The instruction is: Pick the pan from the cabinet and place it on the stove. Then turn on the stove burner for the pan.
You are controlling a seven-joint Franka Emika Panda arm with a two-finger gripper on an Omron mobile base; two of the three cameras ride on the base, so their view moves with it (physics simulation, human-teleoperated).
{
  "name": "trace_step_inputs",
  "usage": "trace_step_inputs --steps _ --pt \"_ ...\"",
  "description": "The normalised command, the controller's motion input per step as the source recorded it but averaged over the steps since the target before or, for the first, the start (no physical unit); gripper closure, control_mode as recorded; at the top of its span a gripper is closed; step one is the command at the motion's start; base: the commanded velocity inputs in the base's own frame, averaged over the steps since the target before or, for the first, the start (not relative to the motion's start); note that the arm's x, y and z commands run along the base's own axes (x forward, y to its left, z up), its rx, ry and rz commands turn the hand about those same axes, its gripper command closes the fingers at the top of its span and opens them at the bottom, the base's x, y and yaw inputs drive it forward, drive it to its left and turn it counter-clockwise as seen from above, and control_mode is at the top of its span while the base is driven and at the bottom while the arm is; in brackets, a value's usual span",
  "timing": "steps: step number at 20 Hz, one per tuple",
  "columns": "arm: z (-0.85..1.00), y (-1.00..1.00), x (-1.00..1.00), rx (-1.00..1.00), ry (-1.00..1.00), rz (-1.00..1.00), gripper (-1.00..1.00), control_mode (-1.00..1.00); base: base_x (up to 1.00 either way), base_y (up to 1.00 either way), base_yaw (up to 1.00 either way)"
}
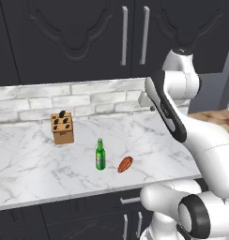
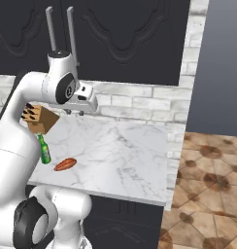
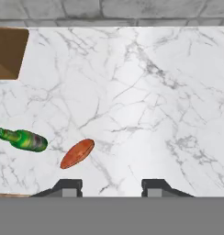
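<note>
The cabinet [image 1: 88,37] fills the top of the left base view, its two black doors shut and two silver bar handles [image 1: 134,35] standing side by side right of centre; in the right base view it takes the upper left. The pan cannot be made out anywhere, and whether it sits behind those doors cannot be told.

Below the cabinet a pale brick wall [image 1: 55,101] runs across, and under that a white marble counter [image 1: 36,164] covers the middle of the frame. Dark lower units [image 1: 64,220] line the bottom edge. In the right base view a tiled brown floor [image 2: 208,185] fills the lower right.

The arm [image 1: 201,140] rises at lower right of the left base view. The gripper [image 3: 111,186] hangs above the counter, its jaws partly apart with nothing between them.

On the counter, left of centre, stands a wooden knife block [image 1: 62,127]. Lower and nearer the middle stands a green bottle [image 1: 101,155], upright. Just beside it, apart, lies a reddish-brown sausage-like thing [image 1: 125,164].
</note>
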Motion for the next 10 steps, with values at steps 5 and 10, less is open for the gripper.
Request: trace_step_inputs --steps 5,10 --pt "0.00 0.00 -0.10 0.00 -0.10 0.00 -1.00 -1.00 0.00 0.00 0.00" --pt "0.00 0.00 -0.44 0.00 -0.32 0.00 -1.00 -1.00 0.00 0.00 0.00"
